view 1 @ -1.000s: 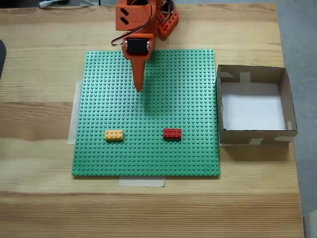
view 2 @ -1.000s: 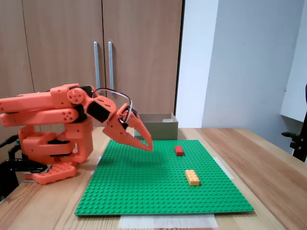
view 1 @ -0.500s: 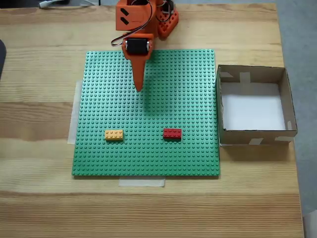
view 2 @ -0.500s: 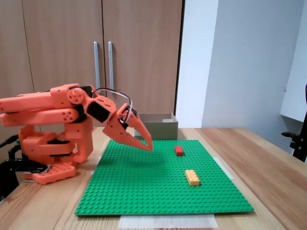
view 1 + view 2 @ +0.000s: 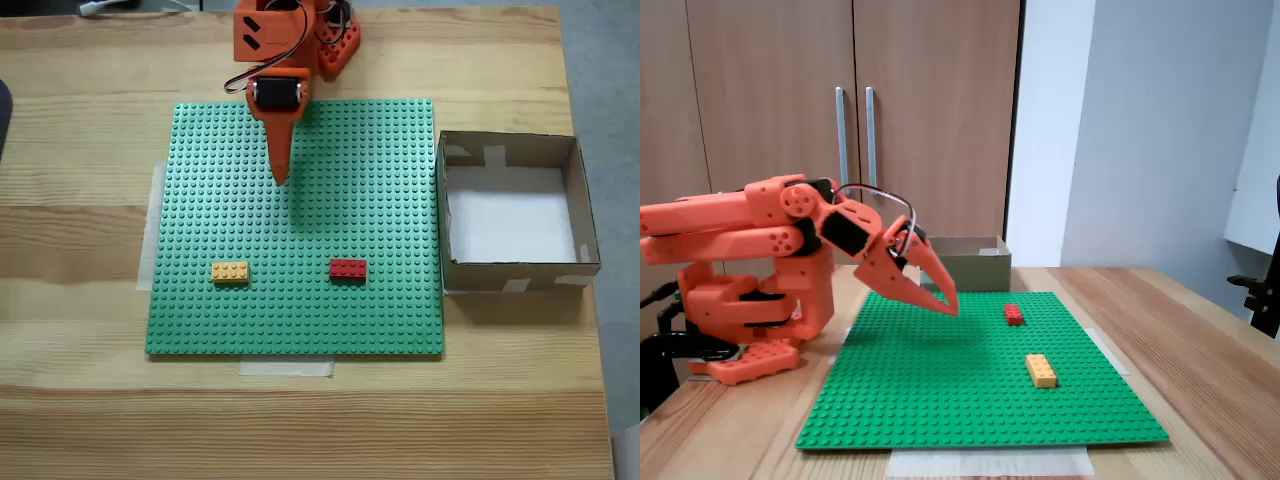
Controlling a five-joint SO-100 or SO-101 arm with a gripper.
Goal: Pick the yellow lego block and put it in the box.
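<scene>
Nearest the camera in the side fixed view, a strip of pale tape (image 5: 985, 462) holds down the front edge of the green baseplate (image 5: 940, 400) on the wooden counter (image 5: 1200, 380). Next back sits the yellow block (image 5: 1041, 369), flat on the studs and untouched. Beyond it, the red block (image 5: 1014, 314), well apart from the yellow one. From above, the yellow block (image 5: 230, 271) lies left of the red block (image 5: 348, 268), both in the plate's lower part in that view.

Between the two blocks in depth hangs the hand (image 5: 943, 300), tips together as far as both views show, clenched on nothing and pointing down at the plate without touching it. From above, the hand (image 5: 281, 176) sits over the plate's upper middle, well short of the yellow block.

Behind all that is the box (image 5: 965, 262), and from above the box (image 5: 455, 205) stands just beside the plate's right edge, its white floor bare.

What changed over the last second? Nothing. Arm, hand and both blocks sit exactly where they were, and the hand stays shut. So the task reads as not yet begun. My call: the next move needs the hand to spread its fingers, swing toward the plate's lower left and drop over the yellow block, keeping clear of the red one.
</scene>
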